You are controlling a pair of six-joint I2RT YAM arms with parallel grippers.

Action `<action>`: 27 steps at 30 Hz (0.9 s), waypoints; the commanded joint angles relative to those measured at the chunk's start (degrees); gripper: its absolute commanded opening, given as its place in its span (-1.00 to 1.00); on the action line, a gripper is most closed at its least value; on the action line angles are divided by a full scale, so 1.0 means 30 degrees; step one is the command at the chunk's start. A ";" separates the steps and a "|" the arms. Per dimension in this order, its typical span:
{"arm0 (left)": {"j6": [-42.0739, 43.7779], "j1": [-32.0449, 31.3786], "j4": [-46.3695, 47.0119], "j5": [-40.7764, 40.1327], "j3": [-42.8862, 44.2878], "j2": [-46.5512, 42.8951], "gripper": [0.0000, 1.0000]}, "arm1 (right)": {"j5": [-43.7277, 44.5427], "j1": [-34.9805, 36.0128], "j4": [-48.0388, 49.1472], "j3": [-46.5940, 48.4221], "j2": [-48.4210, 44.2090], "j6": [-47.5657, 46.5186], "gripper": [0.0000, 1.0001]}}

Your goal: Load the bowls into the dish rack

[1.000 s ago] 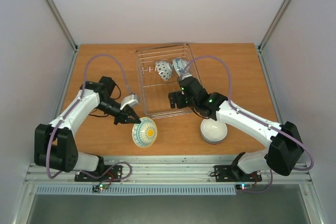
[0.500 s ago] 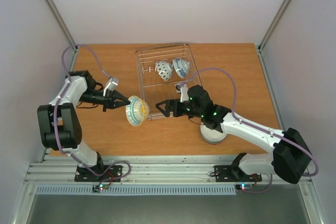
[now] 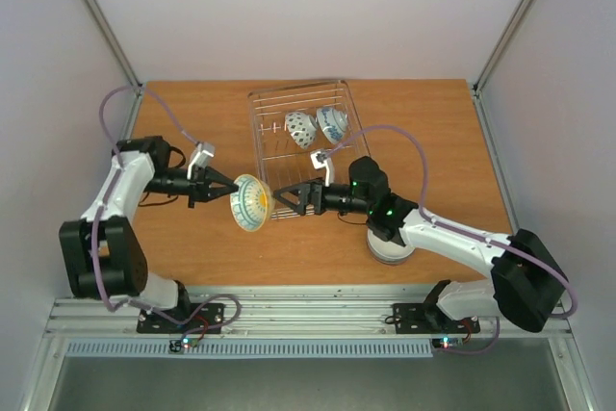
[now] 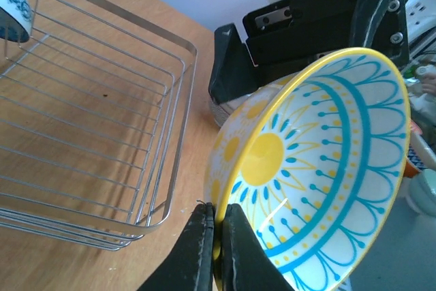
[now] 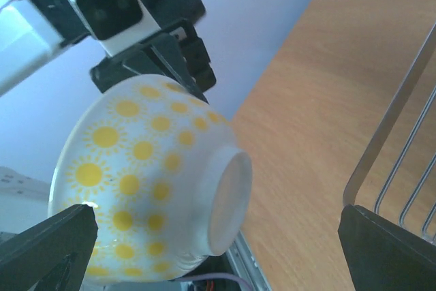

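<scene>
Between my two pincers, lifted off the worktop [image 3: 192, 113], hangs a bowl [image 3: 251, 201] with yellow suns on its white outside and a yellow-and-blue flower pattern inside. My left pincer [image 3: 227, 189] is clenched on its rim. In the left wrist view the fingers [image 4: 194, 257] pinch the yellow edge of the bowl [image 4: 320, 168], one inside and one outside. The bowl is tipped on its side, with its mouth turned toward my left pincer and its foot toward my right one.

My right pincer [image 3: 282, 196] is released, its fingers [image 5: 48, 250] spread wide. In the right wrist view they sit at the two lower corners, with the foot ring of the bowl [image 5: 150, 182] ahead of them and between them. As far as I can tell, they are not touching it.

Just beside my right pincer is the dish rack [image 3: 294, 88], and its near left corner is close to the held bowl. The left wrist view shows that corner's wire rim [image 4: 185, 100] just off to the side of my left pincer. Farther into the rack, beyond my right pincer, two blue-and-white bowls [image 3: 301, 128] [image 3: 333, 123] stand on edge side by side toward the far end.

Behind my right pincer, partly under that arm, a plain white bowl [image 3: 385, 249] sits on the worktop outside the rack.
</scene>
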 commanded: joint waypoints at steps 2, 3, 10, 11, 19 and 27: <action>-1.1698 0.0094 1.1256 -0.0881 -0.3097 -0.4069 -0.99 | -0.0486 0.0881 0.0230 0.0932 0.0811 -0.0762 0.97; -1.3055 0.0082 1.2817 -0.1356 -0.3725 -0.4797 -0.99 | -0.0297 0.1034 0.0060 0.1011 0.0814 -0.0960 0.97; -1.3340 0.0068 1.1513 -0.1413 -0.3190 -0.4540 -0.99 | -0.0044 0.1407 -0.0023 0.0926 0.0191 -0.1558 0.97; -1.3307 0.0068 1.1597 -0.1408 -0.3191 -0.4372 -0.99 | -0.0044 0.1443 -0.0063 0.0886 0.0081 -0.1576 0.97; -1.0612 0.0067 0.7750 -0.0096 -0.2079 -0.3116 -0.99 | 0.0222 0.1512 -0.0192 0.0941 0.0525 -0.1804 0.97; -0.5007 0.0065 0.2462 0.0610 -0.0527 -0.1424 -0.99 | -0.0154 0.1504 0.0358 0.1371 0.1519 -0.1757 0.96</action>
